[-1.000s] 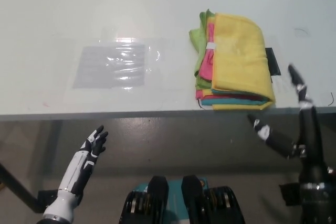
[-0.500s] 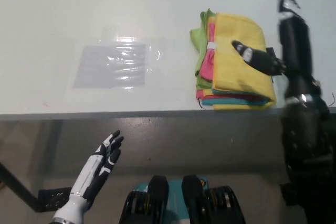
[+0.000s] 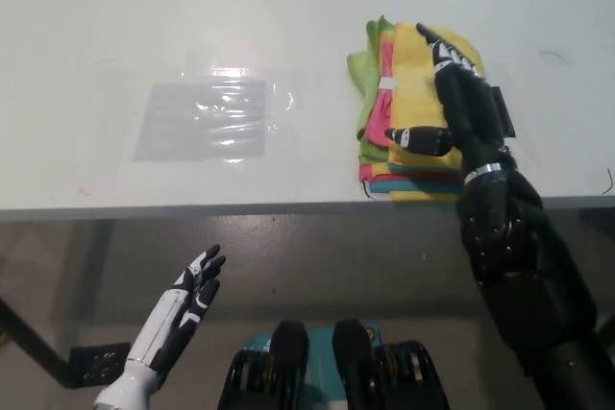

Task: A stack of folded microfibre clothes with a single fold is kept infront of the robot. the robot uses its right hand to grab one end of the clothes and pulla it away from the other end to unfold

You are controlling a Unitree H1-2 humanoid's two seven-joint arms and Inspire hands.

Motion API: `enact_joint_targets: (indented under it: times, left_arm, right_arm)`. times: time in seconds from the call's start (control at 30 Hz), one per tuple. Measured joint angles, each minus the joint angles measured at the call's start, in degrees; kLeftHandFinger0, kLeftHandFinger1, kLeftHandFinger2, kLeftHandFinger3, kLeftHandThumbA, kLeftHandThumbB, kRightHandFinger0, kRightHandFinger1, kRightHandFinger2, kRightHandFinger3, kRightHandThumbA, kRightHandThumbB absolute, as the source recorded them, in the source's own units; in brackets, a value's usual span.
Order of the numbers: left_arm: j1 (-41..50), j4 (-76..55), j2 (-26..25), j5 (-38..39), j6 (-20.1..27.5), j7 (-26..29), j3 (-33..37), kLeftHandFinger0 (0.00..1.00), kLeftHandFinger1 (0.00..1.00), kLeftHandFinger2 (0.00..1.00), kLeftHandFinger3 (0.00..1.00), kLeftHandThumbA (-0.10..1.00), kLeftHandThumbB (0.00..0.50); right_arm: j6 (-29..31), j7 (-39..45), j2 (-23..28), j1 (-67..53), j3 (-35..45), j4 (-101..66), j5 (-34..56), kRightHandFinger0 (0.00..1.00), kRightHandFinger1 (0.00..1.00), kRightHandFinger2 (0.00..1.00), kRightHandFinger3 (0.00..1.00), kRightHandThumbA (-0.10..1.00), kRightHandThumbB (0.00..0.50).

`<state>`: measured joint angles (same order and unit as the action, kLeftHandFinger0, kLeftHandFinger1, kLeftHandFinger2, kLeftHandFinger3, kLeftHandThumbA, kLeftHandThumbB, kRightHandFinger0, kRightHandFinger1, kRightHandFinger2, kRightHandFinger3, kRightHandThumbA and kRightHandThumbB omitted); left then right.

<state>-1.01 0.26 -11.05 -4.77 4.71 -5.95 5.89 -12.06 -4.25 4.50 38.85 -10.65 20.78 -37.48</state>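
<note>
1. Left hand (image 3: 189, 297), white, hangs below the desk edge at the lower left, fingers apart and holding nothing; it is resting and takes no part in the work.
2. Right hand (image 3: 456, 103), black, is held flat above the stack of folded microfibre cloths (image 3: 423, 112), fingers stretched toward the far end and thumb pointing left across the yellow top cloth (image 3: 415, 69). It is open; no cloth is pinched between the fingers yet.
3. Stack position: on the pale desk (image 3: 288, 7), at the near edge, right of centre. Yellow lies uppermost; pink, light green, teal and red layers show at the left and near sides. Which side carries the fold cannot be told for certain.
4. Judgement on the step in hand: the hand should close on the free end of the top cloth only, taking one layer, then draw it away from the folded end while keeping low, so the layers beneath are not dragged. The stack sits close to the desk edge, so a pull toward the robot risks tipping cloths off.
5. Containers: a flat clear plastic bag (image 3: 205, 120) lies on the desk well apart to the left; a grey sheet seems to be inside, contents otherwise unclear.
</note>
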Motion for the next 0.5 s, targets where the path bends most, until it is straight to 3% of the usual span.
enact_joint_targets:
  times: [0.5]
  left_arm:
    - [0.0, 0.4, -0.1, -0.4, 0.0, 0.0, 0.0, 1.0, 1.0, 1.0, 1.0, 0.94, 0.264]
  right_arm:
    - [-1.7, 0.4, -0.3, 2.1, 0.1, 12.2, 3.2, 1.0, 1.0, 1.0, 1.0, 1.0, 0.432]
